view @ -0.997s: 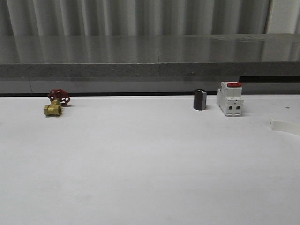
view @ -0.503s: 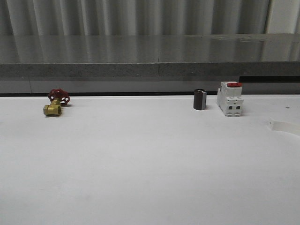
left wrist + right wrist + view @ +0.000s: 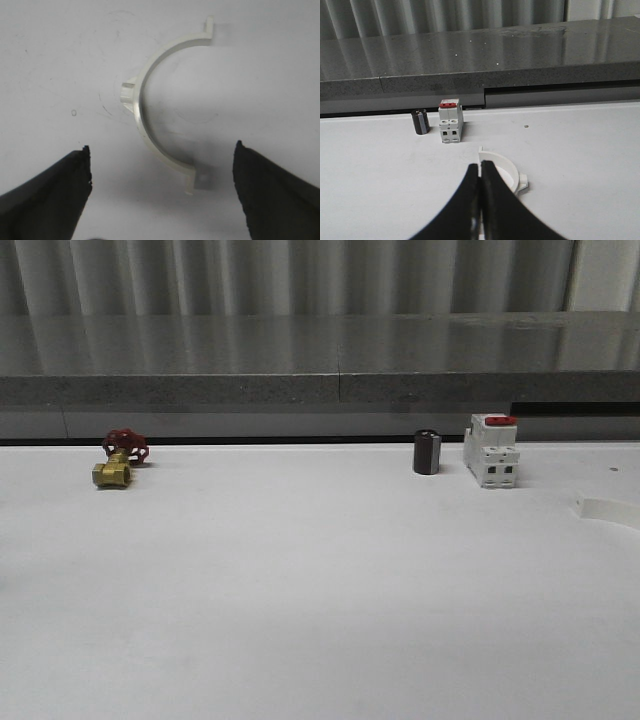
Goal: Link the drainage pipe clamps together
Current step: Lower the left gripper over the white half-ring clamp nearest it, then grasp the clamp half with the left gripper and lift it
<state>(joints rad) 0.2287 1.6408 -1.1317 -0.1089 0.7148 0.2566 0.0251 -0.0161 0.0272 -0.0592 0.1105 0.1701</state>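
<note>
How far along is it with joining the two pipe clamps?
Nothing is joined yet. One clamp half lies flat on the table between the open jaws of the left gripper, not held. The right gripper is shut just in front of the other clamp half. Grasping, aligning and connecting are all left.

A valve (image 3: 120,460) is sitting at the left of the front frame on the table (image 3: 320,590), near its far edge. At center right a cylinder (image 3: 427,452) is standing just left of a breaker (image 3: 491,451), both before the ledge (image 3: 320,370). A clamp (image 3: 608,509) is lying at the right edge, lower than the breaker. In the right wrist frame that clamp (image 3: 507,172) is lying below the breaker (image 3: 450,120), just beyond the gripper (image 3: 481,210). In the left wrist frame another clamp (image 3: 160,107) is lying centered, above and between the fingers (image 3: 45,200).
</note>
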